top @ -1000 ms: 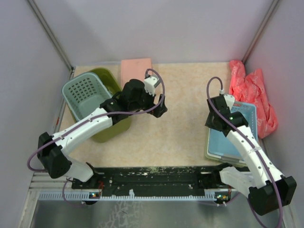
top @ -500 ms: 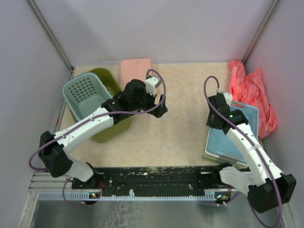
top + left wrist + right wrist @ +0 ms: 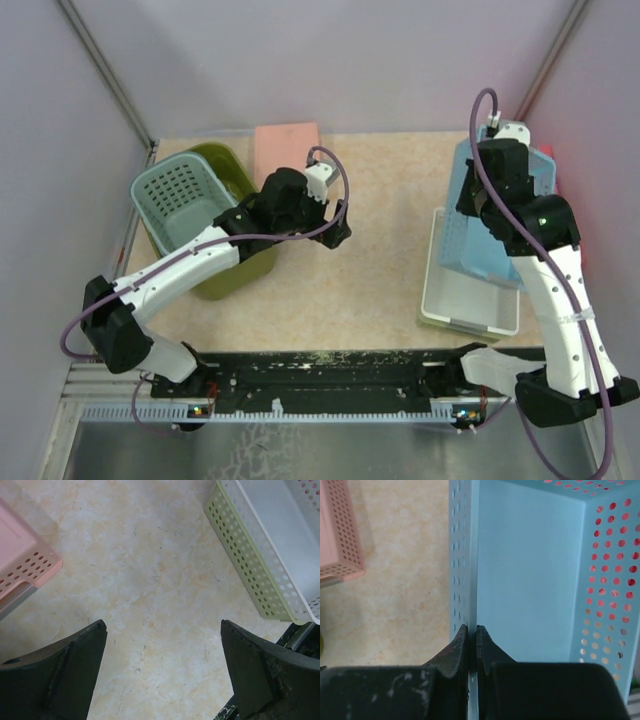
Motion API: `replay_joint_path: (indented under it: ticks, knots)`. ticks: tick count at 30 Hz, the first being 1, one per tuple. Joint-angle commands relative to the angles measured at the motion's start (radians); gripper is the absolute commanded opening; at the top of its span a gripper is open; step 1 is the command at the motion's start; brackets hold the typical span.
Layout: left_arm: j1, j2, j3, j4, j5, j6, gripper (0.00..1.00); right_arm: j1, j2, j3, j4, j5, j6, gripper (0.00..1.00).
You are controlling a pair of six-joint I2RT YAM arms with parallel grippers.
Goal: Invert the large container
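Task thing: the large container [image 3: 235, 275], a blue plastic basket, is held raised and tipped at the far right.
What is in it: nothing that we can see.
Left arm: it reaches across the olive-green basket's near-right side, hiding part of the rim.
Left gripper [image 3: 162, 625]: released, fingers spread wide, nothing between them. It hangs over bare table to the right of the olive-green basket, apart from it.
Right gripper [image 3: 470, 630]: clenched on the thin perforated wall of the large container [image 3: 530, 580], which it holds raised and tipped at the far right.
Other things: a white tray [image 3: 465, 300] nested in a green tray [image 3: 245, 565] at the near right, and a pink tray [image 3: 287, 140] at the far edge.
Progress: we judge the task under way; the large container is gripped.
How it will handle: likely light, thin-walled and a little springy, with a smooth surface that could slip.
Where to hold: we would pinch the rim on the long left-hand side, one finger inside and one outside.
Risk: the teal basket would probably tumble out, or wedge, as the large container tips.
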Motion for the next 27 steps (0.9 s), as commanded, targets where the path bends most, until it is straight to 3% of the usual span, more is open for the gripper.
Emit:
replay_joint_path:
  ticks: [1, 8, 12, 18, 27]
  knots:
    - [0.011, -0.018, 0.04, -0.053, -0.022, -0.022, 1.0, 0.003, 0.053, 0.133, 0.094, -0.073, -0.051, 0.0]
    - [0.169, -0.09, 0.038, -0.085, 0.035, -0.09, 1.0, 0.003, 0.152, 0.204, 0.351, -0.389, 0.008, 0.0]
    - [0.279, -0.15, 0.023, -0.086, 0.091, -0.129, 1.0, 0.003, 0.232, 0.17, 0.58, -0.594, 0.117, 0.0]
    - [0.3, -0.201, 0.015, -0.093, 0.072, -0.139, 1.0, 0.003, 0.349, 0.066, 0.928, -0.766, 0.325, 0.0]
    - [0.304, -0.208, 0.014, -0.109, 0.076, -0.136, 1.0, 0.003, 0.502, -0.129, 1.287, -0.893, 0.587, 0.0]
